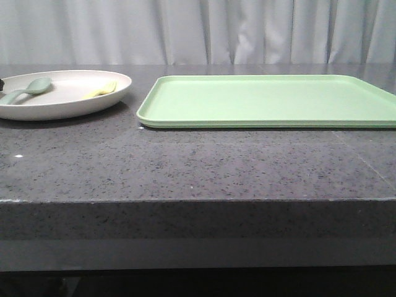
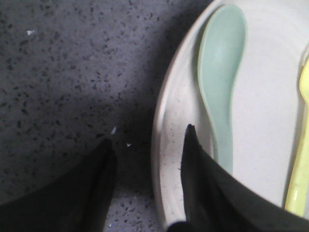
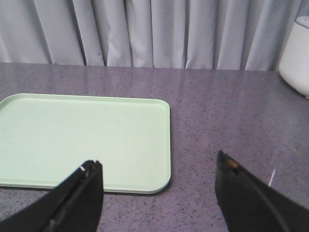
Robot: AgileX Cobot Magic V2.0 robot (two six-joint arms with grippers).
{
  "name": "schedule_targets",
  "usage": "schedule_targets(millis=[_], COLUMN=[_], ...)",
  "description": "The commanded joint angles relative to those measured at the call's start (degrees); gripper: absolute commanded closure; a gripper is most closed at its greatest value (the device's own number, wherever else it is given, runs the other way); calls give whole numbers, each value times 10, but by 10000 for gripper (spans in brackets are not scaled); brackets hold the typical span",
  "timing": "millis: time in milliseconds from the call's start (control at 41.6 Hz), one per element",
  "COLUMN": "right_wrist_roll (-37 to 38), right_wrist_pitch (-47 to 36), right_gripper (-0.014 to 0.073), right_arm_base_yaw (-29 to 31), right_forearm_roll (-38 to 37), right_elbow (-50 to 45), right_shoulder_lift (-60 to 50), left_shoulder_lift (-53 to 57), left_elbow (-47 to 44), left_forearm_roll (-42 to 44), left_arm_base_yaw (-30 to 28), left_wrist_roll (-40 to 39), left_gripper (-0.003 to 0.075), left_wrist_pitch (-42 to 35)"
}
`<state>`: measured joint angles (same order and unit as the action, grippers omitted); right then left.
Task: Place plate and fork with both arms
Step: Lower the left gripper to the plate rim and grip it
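Note:
The cream plate (image 1: pixel 62 113) sits at the far left of the dark stone table. On it lie the pale-yellow fork (image 1: pixel 102 90) and a teal-grey spoon (image 1: pixel 28 90). Only the tip of my left gripper shows in the front view. In the left wrist view my left gripper (image 2: pixel 149 134) is open and straddles the plate's rim (image 2: pixel 169 145): one finger is over the plate beside the spoon (image 2: pixel 222 63), the other over the table, with a gap to the rim. The fork (image 2: pixel 301 159) lies further in. My right gripper (image 3: pixel 158 159) is open and holds nothing, above the table by the tray's corner.
A flat light-green tray (image 1: pixel 266 99) lies on the table to the right of the plate, and nothing lies on the tray (image 3: pixel 82 140). A white rounded object (image 3: pixel 297 53) stands at the table's far right. Grey curtains hang behind the table.

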<state>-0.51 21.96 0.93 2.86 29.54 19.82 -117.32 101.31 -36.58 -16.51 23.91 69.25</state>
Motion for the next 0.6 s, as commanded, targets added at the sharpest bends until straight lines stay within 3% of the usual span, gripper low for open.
schedule_targets(millis=[0, 481, 577], right_wrist_roll=[-4, -4, -4], right_wrist_pitch=[-49, -49, -49], right_gripper=[75, 75, 75], right_arm_base_yaw=[4, 4, 4], right_forearm_roll=[-6, -6, -6], right_elbow=[20, 20, 20], right_shoulder_lift=[9, 9, 9], left_shoulder_lift=[31, 21, 21], left_elbow=[19, 19, 19], left_forearm_roll=[-24, -26, -26], left_arm_base_yaw=[6, 16, 16], left_wrist_roll=[2, 2, 2], left_gripper=[447, 471, 522], left_wrist_pitch=[-10, -10, -9])
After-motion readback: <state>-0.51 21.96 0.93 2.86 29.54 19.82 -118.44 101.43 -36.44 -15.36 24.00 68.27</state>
